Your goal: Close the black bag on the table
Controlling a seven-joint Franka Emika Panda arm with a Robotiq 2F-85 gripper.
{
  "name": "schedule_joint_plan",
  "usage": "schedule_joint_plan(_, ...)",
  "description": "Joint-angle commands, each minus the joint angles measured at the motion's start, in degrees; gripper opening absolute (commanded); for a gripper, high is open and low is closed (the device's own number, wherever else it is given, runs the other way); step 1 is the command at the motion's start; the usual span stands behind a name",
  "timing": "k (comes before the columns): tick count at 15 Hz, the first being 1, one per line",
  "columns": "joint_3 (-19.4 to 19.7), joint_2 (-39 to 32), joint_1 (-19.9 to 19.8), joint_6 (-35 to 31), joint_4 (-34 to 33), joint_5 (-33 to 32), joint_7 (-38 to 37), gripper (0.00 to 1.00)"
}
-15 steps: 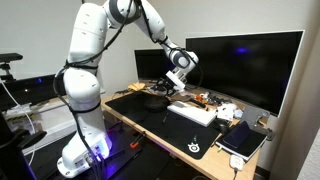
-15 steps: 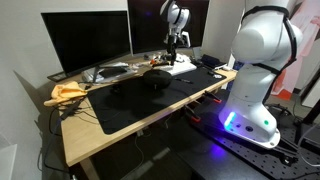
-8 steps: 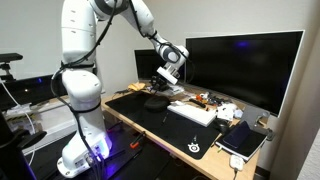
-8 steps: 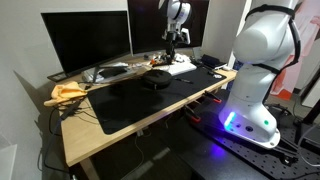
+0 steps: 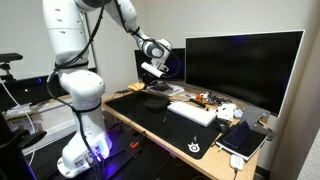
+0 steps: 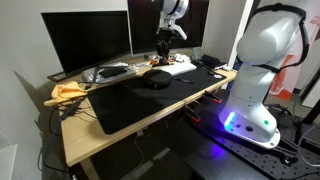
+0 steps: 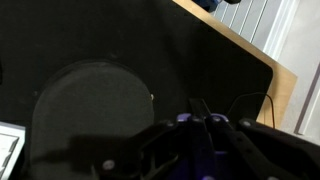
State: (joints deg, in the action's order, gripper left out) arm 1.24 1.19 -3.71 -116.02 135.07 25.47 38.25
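The black bag [image 5: 156, 101] lies low and lumpy on the dark mat of the table [image 5: 150, 137], next to the white keyboard; it also shows in an exterior view [image 6: 158, 79]. In the wrist view the black bag [image 7: 90, 108] is a rounded dark mass at the left, below the camera. My gripper [image 5: 152, 69] hangs in the air well above the bag, apart from it. The gripper [image 6: 165, 52] has its fingers pressed together, and the wrist view shows the gripper [image 7: 201, 108] shut with nothing between the fingertips.
A white keyboard [image 5: 192, 113] lies beside the bag. Monitors [image 5: 240, 65] stand along the back of the desk. A dark slab with a white edge [image 5: 243, 141] sits near the table's end. A yellow cloth [image 6: 67, 92] lies at the other end. The wooden table edge [image 7: 240, 45] shows in the wrist view.
The gripper has moved sideways over the table at about the same height. Its jaws have gone from open to shut, empty. The bag stays in place.
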Motion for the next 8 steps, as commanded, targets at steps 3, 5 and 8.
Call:
schedule_joint_plan(3, -2.4, 7.6, 4.6, -8.4, 7.2, 0.5, -14.4, 0.00)
schedule_joint_plan(5, -3.5, 8.9, 6.1, -12.2, 9.1, 0.2, -20.5, 0.00)
schedule_joint_plan(8, -5.2, 11.2, 7.9, -15.8, 11.7, -1.4, -28.4, 0.27)
